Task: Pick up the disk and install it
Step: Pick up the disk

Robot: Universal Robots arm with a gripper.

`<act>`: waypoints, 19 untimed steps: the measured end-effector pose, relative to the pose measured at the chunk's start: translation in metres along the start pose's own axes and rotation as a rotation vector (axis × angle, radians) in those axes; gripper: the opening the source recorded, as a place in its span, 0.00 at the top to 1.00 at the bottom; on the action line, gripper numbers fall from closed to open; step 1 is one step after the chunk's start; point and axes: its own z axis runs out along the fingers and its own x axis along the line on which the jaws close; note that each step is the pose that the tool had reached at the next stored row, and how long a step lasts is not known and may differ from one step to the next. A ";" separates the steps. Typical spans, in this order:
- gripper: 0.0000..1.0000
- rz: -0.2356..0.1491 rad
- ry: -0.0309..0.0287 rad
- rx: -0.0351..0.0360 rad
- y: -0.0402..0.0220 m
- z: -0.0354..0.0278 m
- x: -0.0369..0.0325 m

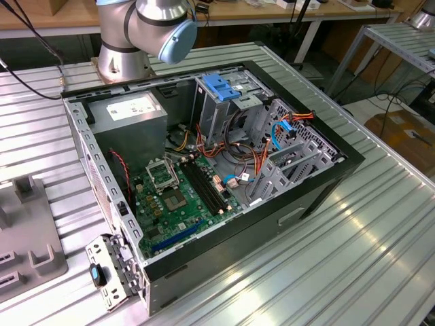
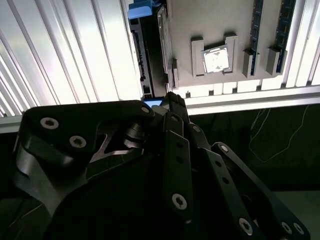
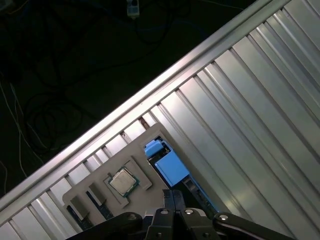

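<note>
while the gripper [image 2: 172, 100] hangs with its fingers [image 2: 176, 150] pressed together and nothing between them, the disk [image 2: 149, 55] lies straight beyond the tips. i judge it apart from them, though the dark linkage covers its near end in the second wrist view, so i can't be sure of the gap. it stands on edge in a slot of the grey tray [image 2: 210, 20], so what faces the fingers is a thin dark strip. its long axis runs directly away from the fingertips, and a blue rail [image 2: 141, 10] caps the far end. in the first wrist view the same blue plastic shows just past the closed tips.

room around it is uneven. on one side of the disk is bare ribbed table [image 2: 75, 50]. on the other is the tray's raised body, with a processor chip [image 2: 217, 59] in its own recess near the slot and memory sticks [image 2: 257, 30] further along. the tray sits right at the table's edge, and past that edge is dark floor with loose cables [image 2: 270, 135].

in the exterior view the open computer case [image 1: 224, 170] occupies the middle of the table, well apart from the tray at the exterior view's left. its drive cage with the blue latch [image 1: 224, 87] stands near the arm's base [image 1: 126, 54].
</note>
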 end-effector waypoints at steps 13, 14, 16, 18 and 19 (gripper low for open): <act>0.89 -0.008 0.0002 0.0001 0.0001 0.0000 -0.0006; 0.89 -0.008 0.0003 0.0001 -0.0001 0.0000 -0.0008; 0.89 -0.008 0.0003 0.0001 -0.0002 0.0000 -0.0008; 0.89 -0.008 0.0002 0.0001 -0.0003 0.0003 -0.0009; 0.89 -0.008 0.0001 0.0001 -0.0005 0.0008 -0.0010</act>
